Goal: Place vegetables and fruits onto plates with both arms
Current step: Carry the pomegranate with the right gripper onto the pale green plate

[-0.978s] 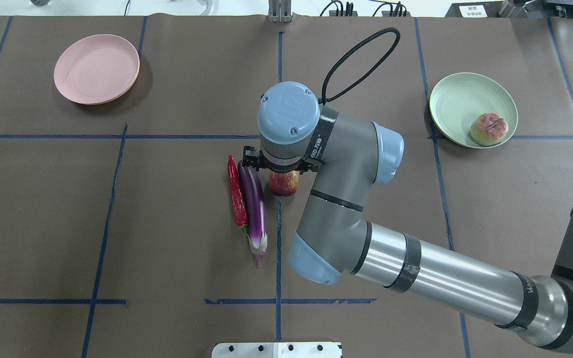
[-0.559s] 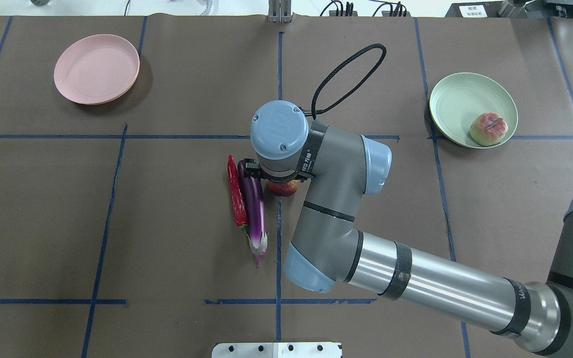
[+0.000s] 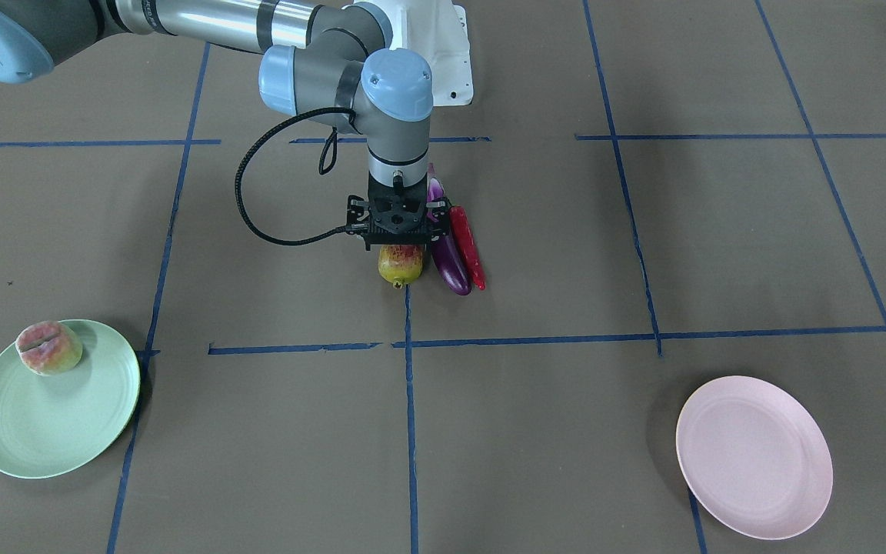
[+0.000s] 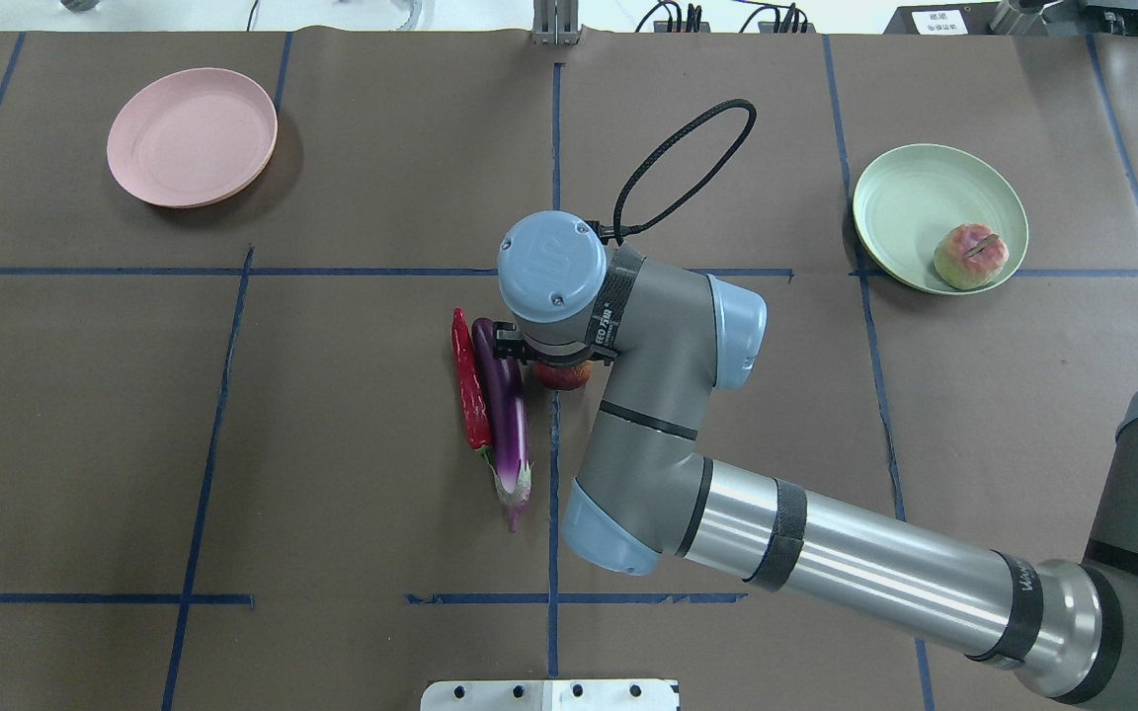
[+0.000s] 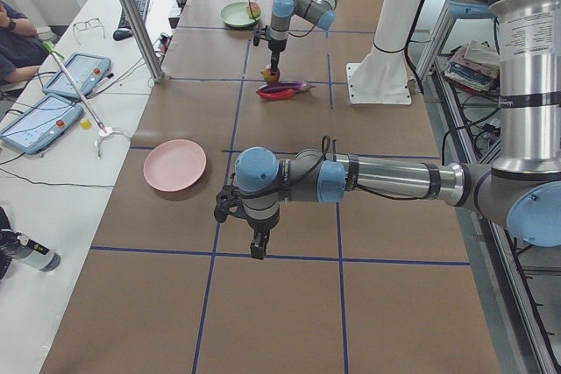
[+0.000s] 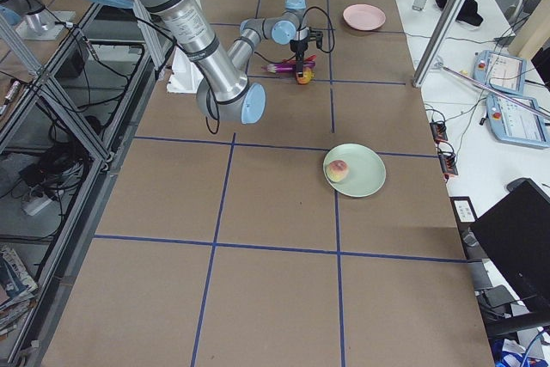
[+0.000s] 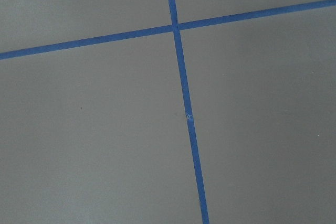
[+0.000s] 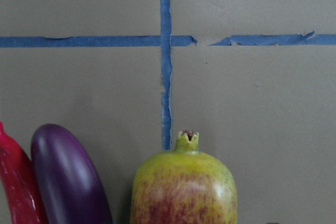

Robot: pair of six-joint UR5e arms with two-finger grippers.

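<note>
My right gripper (image 3: 398, 245) is open and sits low over the red-yellow-green pomegranate (image 3: 401, 265), which rests on the table with its crown tip pointing away from the robot (image 8: 188, 139). The purple eggplant (image 4: 505, 405) and the red chili (image 4: 470, 390) lie side by side just beside the pomegranate. The peach (image 4: 970, 256) lies on the mint green plate (image 4: 910, 197) at the right. The pink plate (image 4: 192, 136) at the far left holds nothing. My left gripper (image 5: 256, 250) hangs over bare table and shows only in the exterior left view, so I cannot tell its state.
Blue tape lines (image 4: 554, 464) divide the brown table cover. The white base block (image 4: 549, 694) sits at the near edge. The right arm's black cable (image 4: 678, 158) loops out beyond the wrist. Operators' tablets (image 5: 39, 120) lie on a side bench.
The right wrist has moved down and now covers most of the pomegranate from above. The fruits, vegetables and plates have not moved.
</note>
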